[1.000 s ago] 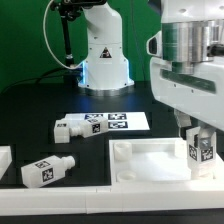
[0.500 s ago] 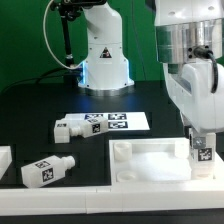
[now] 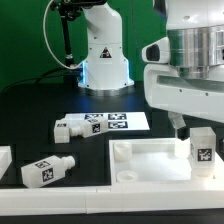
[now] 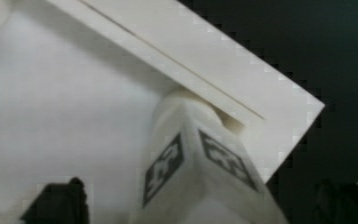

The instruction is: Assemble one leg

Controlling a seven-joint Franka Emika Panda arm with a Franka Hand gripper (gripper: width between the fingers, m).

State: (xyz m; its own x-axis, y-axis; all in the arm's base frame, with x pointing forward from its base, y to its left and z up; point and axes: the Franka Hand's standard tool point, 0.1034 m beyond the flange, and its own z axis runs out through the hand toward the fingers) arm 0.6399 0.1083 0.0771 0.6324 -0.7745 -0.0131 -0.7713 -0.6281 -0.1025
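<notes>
Table's [image 3: 30, 110] loose leg [image 3: 48, 170] shows in both views.

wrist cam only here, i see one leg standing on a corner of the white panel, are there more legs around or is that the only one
Observer: Three more. The near leg lies on its side on the black table, off the panel's end at the exterior view's left.
Operator: and the others
Observer: The far legs lie on their sides beyond the panel, at the end of the marker board on the exterior view's left.
Operator: does mine look straight from out there
Observer: The standing leg looks upright, at the panel's corner on the exterior view's right, its tag facing the camera.
</notes>
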